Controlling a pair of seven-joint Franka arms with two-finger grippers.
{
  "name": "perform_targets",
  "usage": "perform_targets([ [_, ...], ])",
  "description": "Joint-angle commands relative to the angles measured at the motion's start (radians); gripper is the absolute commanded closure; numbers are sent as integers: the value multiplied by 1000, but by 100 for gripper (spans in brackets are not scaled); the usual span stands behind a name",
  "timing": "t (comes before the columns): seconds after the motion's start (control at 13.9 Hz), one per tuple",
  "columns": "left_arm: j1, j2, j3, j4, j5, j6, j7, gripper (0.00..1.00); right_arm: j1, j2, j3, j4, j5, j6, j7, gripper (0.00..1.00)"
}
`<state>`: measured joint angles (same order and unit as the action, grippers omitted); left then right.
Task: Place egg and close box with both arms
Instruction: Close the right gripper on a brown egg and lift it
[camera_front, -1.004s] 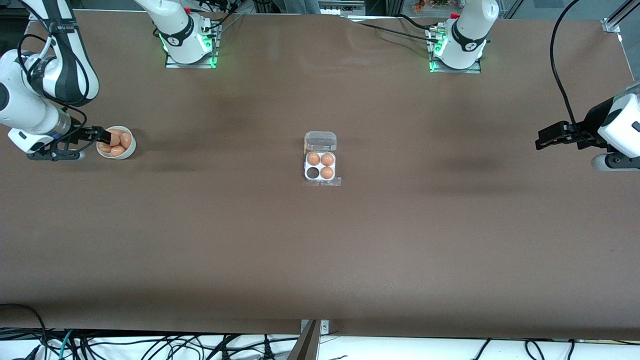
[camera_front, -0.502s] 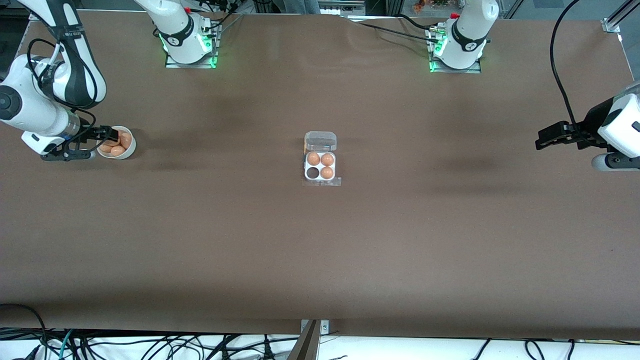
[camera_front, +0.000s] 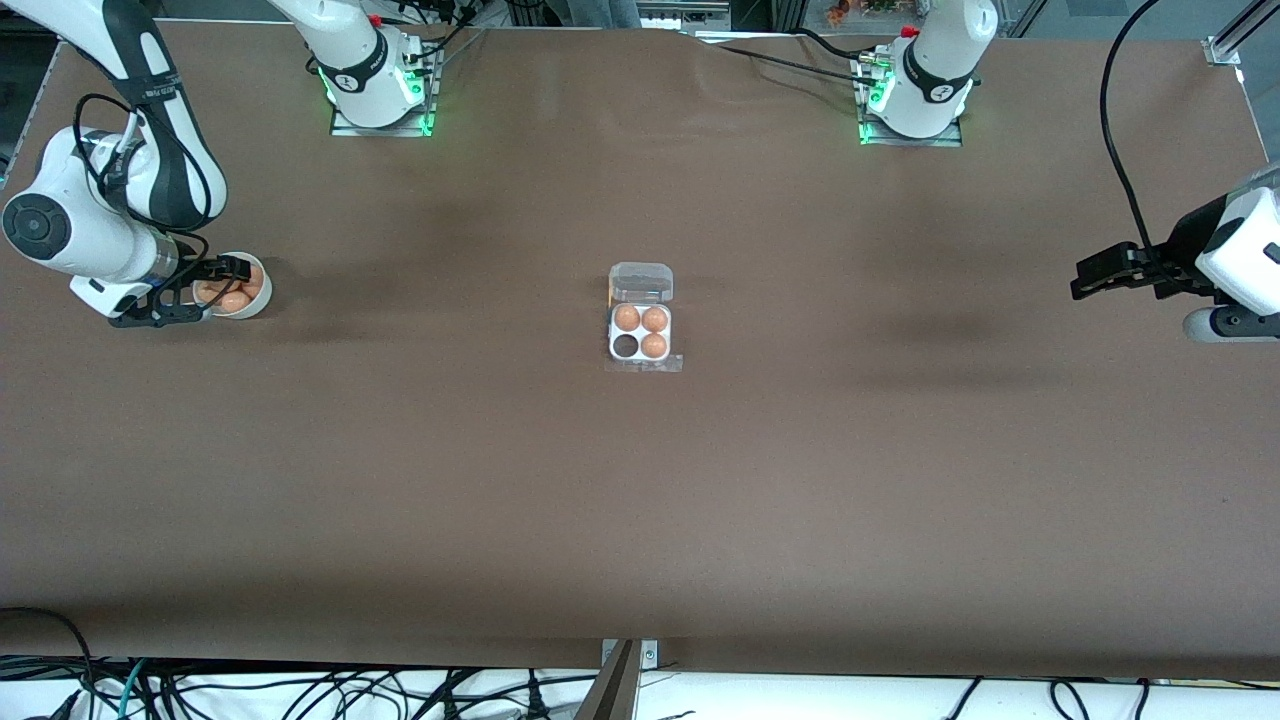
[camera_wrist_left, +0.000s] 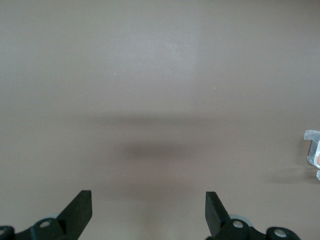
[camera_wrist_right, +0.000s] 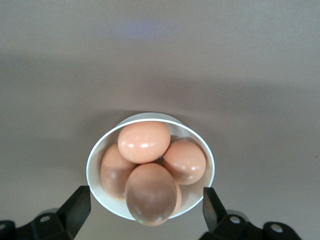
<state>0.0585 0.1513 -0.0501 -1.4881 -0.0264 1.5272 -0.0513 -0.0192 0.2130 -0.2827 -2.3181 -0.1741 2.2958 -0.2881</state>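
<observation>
Glossy eggs (camera_wrist_right: 145, 141), matt table (camera_front: 800, 480)

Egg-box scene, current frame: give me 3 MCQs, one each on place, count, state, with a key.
1. What is the right gripper over?
A. the carton
B. the bowl
C. bare table by the left arm's base

2. How many eggs sit in the box?
A. two
B. four
C. three

3. How are the left gripper fingers?
A. open, holding nothing
B. shut on an egg
C. shut on the lid

Key: 1 B, the right wrist view looks straight down into the white bowl of eggs, with the fingers spread wide on either side of it. 2 C, three cells are filled and the one nearer the front camera, toward the right arm's end, is dark and empty. 3 A, its fingers stand apart over bare table while that arm waits.
</observation>
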Motion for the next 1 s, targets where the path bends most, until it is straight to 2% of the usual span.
perform_targets([
  [0.0, 0, 5, -2, 25, 25, -21, 21, 0, -4, -6, 0, -7, 39, 5, -29, 11],
  [0.07, 0, 5, -2, 25, 25, -21, 21, 0, -4, -6, 0, -7, 39, 5, -29, 13],
  [0.29, 0, 5, -2, 25, 25, -21, 21, 0, -7, 5, -1, -7, 41, -2, -60, 31],
  [0.5, 0, 5, -2, 25, 25, -21, 21, 0, -21, 6, 0, -6, 41, -6, -72, 43],
  [0.93, 0, 5, -2, 25, 25, -21, 21, 0, -19, 26, 2, -1, 84, -6, -74, 56],
])
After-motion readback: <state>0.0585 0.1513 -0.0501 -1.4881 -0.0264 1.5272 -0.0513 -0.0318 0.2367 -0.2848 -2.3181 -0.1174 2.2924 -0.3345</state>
